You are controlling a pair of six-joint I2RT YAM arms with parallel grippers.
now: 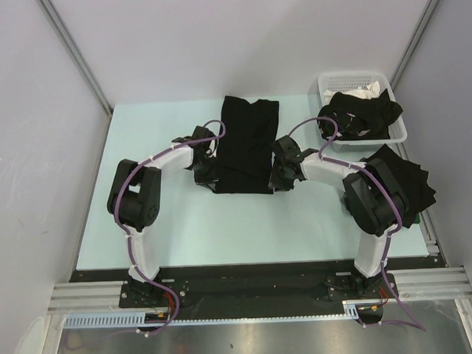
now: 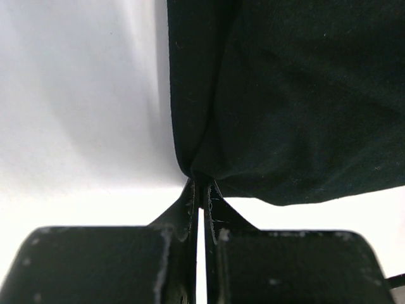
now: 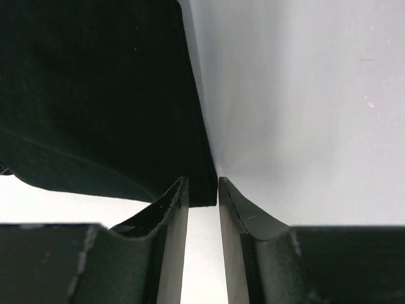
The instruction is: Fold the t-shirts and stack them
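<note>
Now, top view: the folded black t-shirt (image 1: 246, 141) lies mid-table (image 1: 168, 235), running toward twelve o'clock. Left wrist: left gripper (image 2: 201, 185) is pinched tight on its limp seven-o'clock corner. Right wrist: right gripper (image 3: 202, 183) stands slightly parted, straddling the five-o'clock corner. Soft, light cloth, so grab the hems.

Pale green table (image 1: 184, 234) between plain grey walls (image 1: 31, 154).

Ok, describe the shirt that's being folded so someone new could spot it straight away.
Look at the pale green table; at its middle, a black t-shirt lies between the left gripper and right gripper. Unlike the crumpled shirts in the white basket and the heap at the table's right edge, it is a flat, narrow rectangle.
</note>
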